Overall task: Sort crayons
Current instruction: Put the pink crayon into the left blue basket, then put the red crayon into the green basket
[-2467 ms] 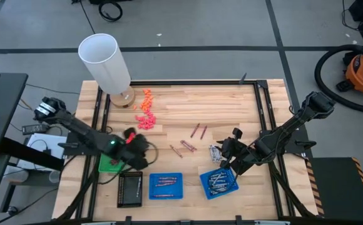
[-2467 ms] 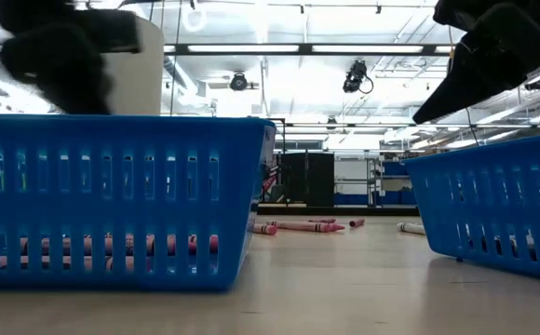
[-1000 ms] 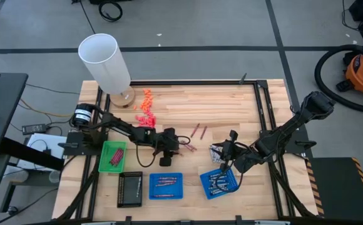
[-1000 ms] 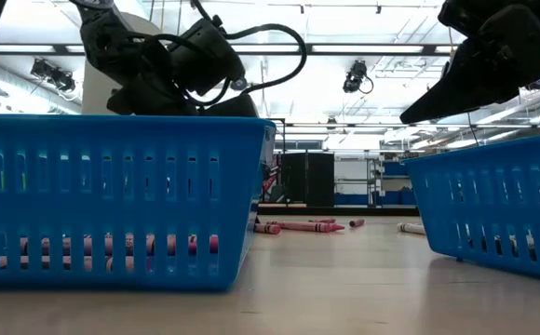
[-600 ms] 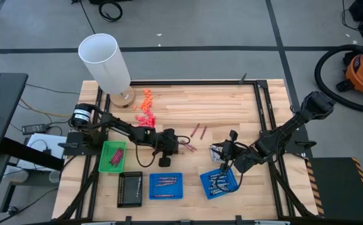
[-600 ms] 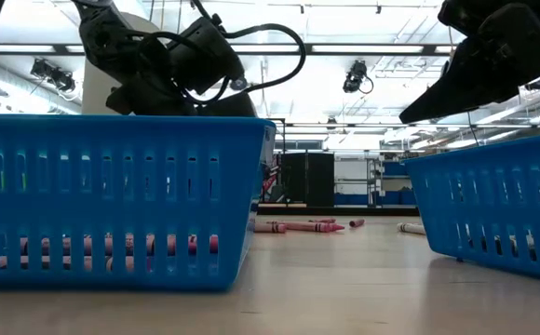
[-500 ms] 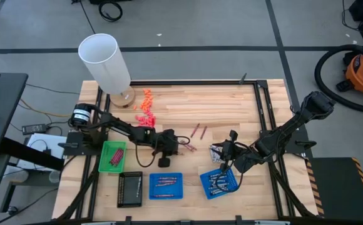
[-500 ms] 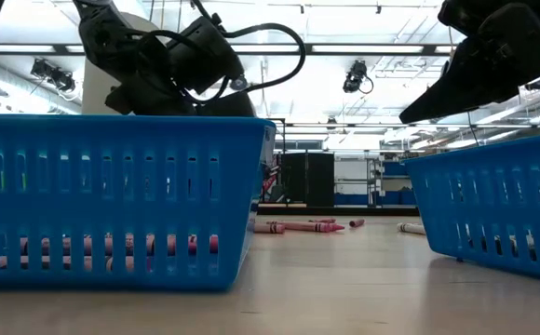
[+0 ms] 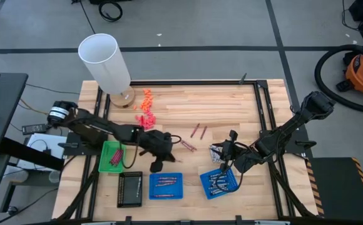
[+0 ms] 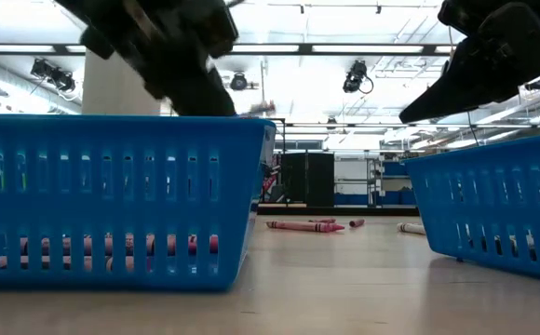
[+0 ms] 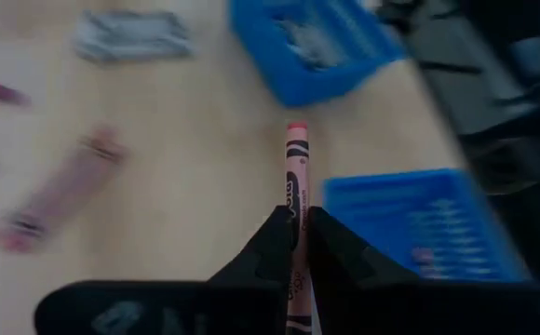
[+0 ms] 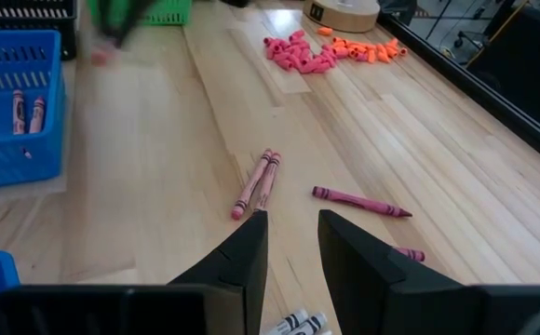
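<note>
Currently the left gripper is pinching a brownish-red crayon at mid-length above the worktop's front-centre, near the middle blue tray; light, stiff, waxy-slick and likely snappable, while the right gripper is hanging part-open, empty.

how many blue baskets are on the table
2: one blue basket at the near edge, centre, and another blue basket to its right, below the right gripper. None looks hidden.
</note>
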You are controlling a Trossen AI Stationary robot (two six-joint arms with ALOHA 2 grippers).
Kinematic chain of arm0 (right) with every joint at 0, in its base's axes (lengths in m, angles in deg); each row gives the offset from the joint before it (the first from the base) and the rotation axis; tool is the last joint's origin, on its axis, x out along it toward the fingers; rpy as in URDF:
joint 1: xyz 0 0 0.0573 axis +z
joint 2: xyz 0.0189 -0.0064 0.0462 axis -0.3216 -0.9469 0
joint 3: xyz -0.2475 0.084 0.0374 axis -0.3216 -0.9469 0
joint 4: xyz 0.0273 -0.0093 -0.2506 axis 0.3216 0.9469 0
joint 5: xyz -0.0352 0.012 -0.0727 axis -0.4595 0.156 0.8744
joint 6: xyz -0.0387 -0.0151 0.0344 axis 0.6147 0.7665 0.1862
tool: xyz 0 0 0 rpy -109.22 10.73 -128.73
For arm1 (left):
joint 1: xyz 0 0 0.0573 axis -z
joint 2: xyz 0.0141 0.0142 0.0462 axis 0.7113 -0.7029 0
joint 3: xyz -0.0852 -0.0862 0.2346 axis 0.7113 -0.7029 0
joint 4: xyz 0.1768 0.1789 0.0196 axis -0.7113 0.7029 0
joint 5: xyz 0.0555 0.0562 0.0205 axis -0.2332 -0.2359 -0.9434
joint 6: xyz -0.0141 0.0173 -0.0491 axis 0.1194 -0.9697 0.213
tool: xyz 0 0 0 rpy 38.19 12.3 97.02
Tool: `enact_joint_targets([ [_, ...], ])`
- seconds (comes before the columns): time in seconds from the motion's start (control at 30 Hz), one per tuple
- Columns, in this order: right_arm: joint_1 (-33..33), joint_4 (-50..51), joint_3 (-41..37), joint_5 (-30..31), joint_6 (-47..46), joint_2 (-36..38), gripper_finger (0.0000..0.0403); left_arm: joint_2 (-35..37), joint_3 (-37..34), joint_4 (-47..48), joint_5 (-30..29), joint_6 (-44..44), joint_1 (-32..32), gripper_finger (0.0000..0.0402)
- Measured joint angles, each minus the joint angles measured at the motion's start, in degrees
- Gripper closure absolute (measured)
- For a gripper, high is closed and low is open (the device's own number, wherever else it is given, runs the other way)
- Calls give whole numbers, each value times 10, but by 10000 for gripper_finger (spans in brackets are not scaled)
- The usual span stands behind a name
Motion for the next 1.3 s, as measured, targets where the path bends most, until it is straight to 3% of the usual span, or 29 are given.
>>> enact_joint_targets([
  [0.2, -1, -2, 0, 0, 0, 0, 295, -1, 0, 3, 82, 118, 38, 372],
  [0.37, -1, -7, 0, 0, 0, 0, 295, -22, 0, 10, 78, 166, 75, 372],
  [0.57, -1, -11, 0, 0, 4, 0, 295, -37, 0, 6, 31, 196, 101, 372],
  [0.73, -1, -19, 0, -1, 10, 0, 295, -43, 1, 1, 15, 200, 114, 352],
  [1.1, -1, -20, 0, -4, 12, 0, 295, -37, 3, -21, 21, 179, 107, 242],
  [1.2, -1, -23, 0, -3, 13, 0, 295, -34, 15, -17, 21, 142, 106, 229],
  [1.3, -1, -23, 0, -4, 15, 0, 295, -34, 25, -22, -18, 109, 99, 226],
])
